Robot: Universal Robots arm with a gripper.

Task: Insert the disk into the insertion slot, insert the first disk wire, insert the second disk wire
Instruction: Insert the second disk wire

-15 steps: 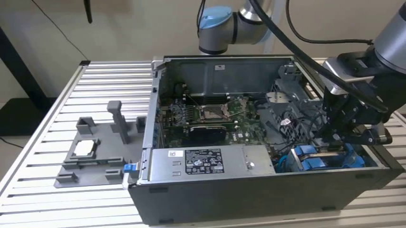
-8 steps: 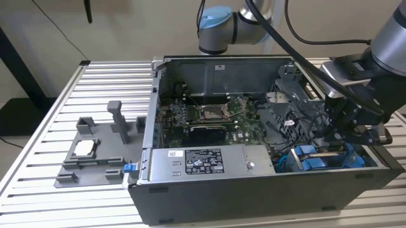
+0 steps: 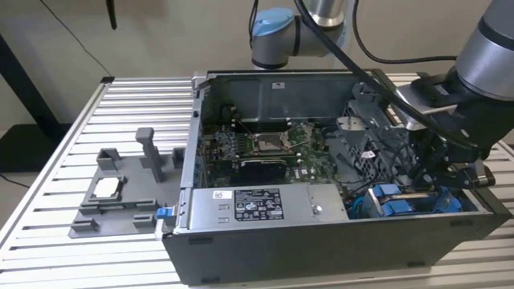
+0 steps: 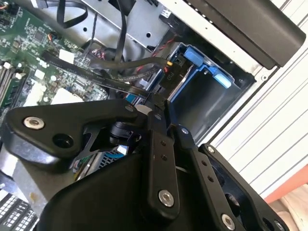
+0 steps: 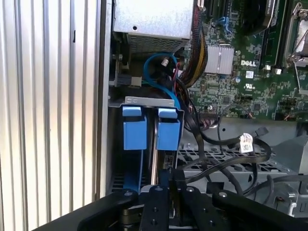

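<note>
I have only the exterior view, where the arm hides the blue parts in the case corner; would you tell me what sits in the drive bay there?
Observer: In the first wrist view, two bright blue plastic carrier frames, one and a second, stand side by side in the grey sheet-metal drive bay.
Operator: Thank you. Where is the gripper relative to them?
Observer: The black gripper is at the bay's open side, nearest the second frame.
Operator: Are any cables close by?
Observer: A thin blue cable loops just beyond the bay, and black cables run past the second frame's side.
</note>
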